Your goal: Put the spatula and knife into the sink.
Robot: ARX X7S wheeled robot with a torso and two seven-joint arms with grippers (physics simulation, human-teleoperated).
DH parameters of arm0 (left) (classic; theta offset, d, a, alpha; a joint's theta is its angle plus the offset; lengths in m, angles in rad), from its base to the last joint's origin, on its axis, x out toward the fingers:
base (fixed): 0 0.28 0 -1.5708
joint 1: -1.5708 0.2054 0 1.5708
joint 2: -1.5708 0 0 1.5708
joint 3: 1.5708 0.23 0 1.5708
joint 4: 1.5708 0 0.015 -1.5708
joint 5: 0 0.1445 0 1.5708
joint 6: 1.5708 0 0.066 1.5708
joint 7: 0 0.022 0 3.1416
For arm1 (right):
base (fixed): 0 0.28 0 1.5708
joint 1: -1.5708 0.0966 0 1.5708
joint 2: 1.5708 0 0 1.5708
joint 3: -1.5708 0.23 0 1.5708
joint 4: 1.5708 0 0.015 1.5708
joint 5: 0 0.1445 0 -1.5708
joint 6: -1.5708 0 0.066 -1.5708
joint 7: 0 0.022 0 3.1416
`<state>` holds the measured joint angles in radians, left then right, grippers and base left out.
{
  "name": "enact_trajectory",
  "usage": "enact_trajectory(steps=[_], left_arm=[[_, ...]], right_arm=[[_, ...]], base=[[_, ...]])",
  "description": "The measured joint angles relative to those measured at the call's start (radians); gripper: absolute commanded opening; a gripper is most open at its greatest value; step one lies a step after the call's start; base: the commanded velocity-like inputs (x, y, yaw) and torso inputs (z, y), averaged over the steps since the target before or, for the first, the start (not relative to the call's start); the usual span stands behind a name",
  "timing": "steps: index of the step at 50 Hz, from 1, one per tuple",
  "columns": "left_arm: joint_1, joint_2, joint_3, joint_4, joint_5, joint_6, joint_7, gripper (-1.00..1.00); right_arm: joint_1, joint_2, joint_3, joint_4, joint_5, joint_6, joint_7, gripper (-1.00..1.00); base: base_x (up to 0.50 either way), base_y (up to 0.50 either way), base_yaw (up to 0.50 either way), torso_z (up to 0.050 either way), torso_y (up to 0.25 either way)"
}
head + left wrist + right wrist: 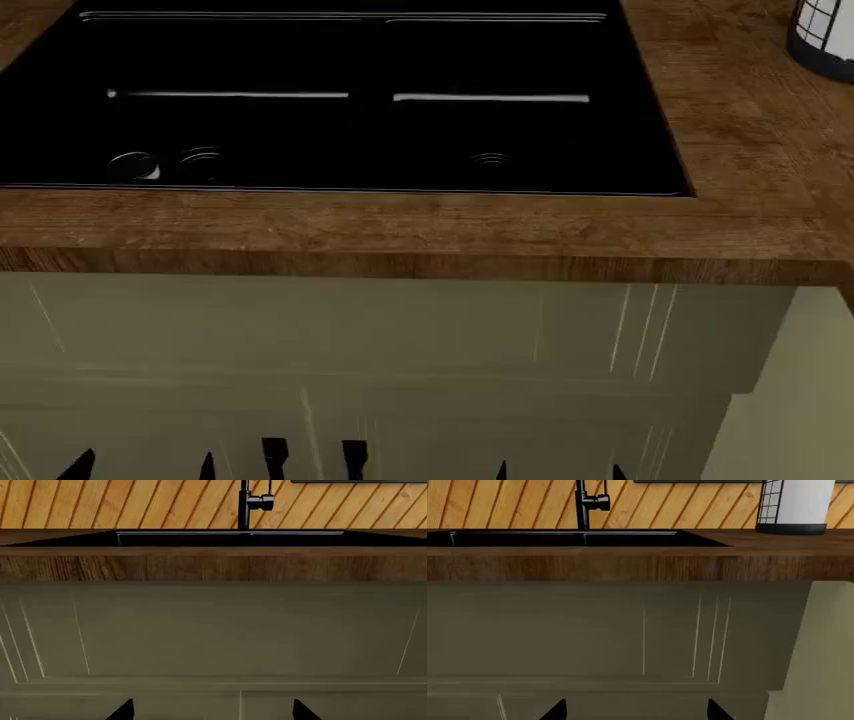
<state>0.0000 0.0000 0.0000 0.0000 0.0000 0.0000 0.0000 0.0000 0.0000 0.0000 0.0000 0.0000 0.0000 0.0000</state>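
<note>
We hang low before the pale green cabinet front, both arms parked and empty — left gripper and right gripper spread wide. The glossy black two-basin sink fills the head view's upper left, set in grainy wooden countertop. Spatula and knife — nowhere in view.

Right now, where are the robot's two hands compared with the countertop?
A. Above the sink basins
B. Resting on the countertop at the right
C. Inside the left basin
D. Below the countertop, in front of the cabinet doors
D: in the head view the left hand and right hand show only as dark fingertips at the bottom edge, against the cabinet, well under the countertop and the sink.
</note>
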Motion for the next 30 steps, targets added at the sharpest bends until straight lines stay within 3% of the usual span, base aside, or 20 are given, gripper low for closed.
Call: enact_trajectory(steps=[30], left_arm=[[0.005,-0.061,0.069,0.008,-0.074,0.013,-0.065,1.00]], right_arm=[[0.000,0.060,-0.075,0.001,0.057,-0.002,0.070,1.00]], base=[[0.00,0.00,0.00,0.000,0.000]])
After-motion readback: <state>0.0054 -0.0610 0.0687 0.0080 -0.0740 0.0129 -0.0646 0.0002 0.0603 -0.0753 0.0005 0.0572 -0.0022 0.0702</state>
